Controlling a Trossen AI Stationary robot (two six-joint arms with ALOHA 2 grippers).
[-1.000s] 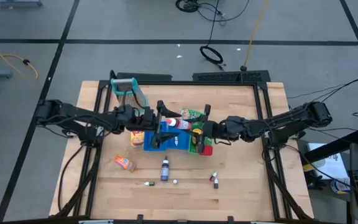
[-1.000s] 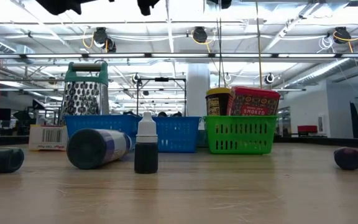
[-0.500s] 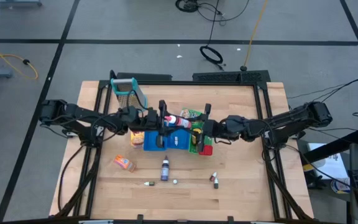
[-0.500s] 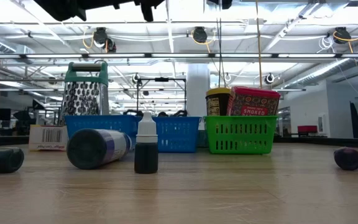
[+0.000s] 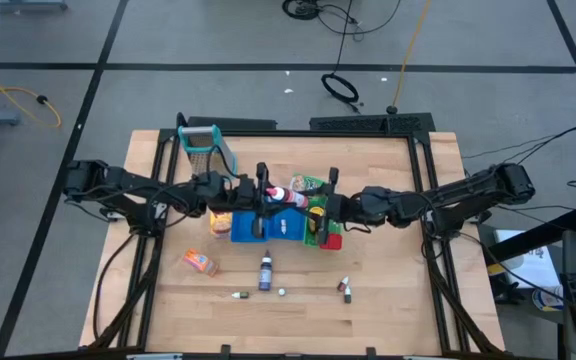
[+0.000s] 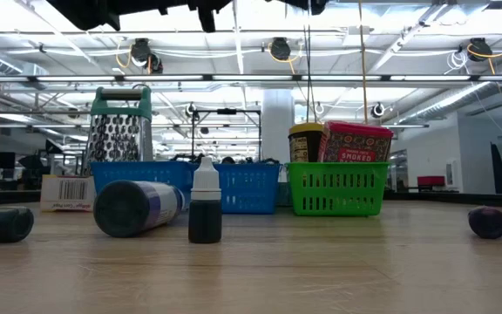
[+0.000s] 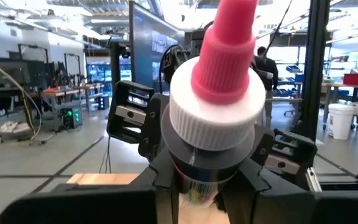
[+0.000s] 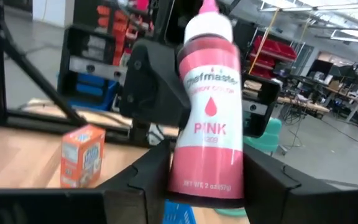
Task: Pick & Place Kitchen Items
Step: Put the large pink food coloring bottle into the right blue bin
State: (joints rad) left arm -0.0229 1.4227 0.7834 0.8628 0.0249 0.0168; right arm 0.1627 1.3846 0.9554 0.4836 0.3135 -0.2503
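Table, near edge: tiny bottles, one upright dropper [image 6: 205,209]; orange packet [image 5: 200,262] toward the left edge.
Table centre: blue tray [image 5: 268,228] with yellow box [image 5: 221,221] beside it; green tray [image 6: 336,187] holding yellow-lidded jar [image 6: 306,142] and red block [image 6: 356,141].
Above the blue tray: pink bottle [image 8: 209,112], held in the air from both ends. Left gripper [image 7: 207,180] jaws clamped below its cap; right gripper [image 8: 207,186] jaws pressed to its base.
Far left corner: grater [image 5: 204,143].

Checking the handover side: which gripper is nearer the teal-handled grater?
Left. The left gripper hangs over the blue tray, diagonally off the grater; the right gripper is farther off, by the green tray. Both grip the pink bottle.
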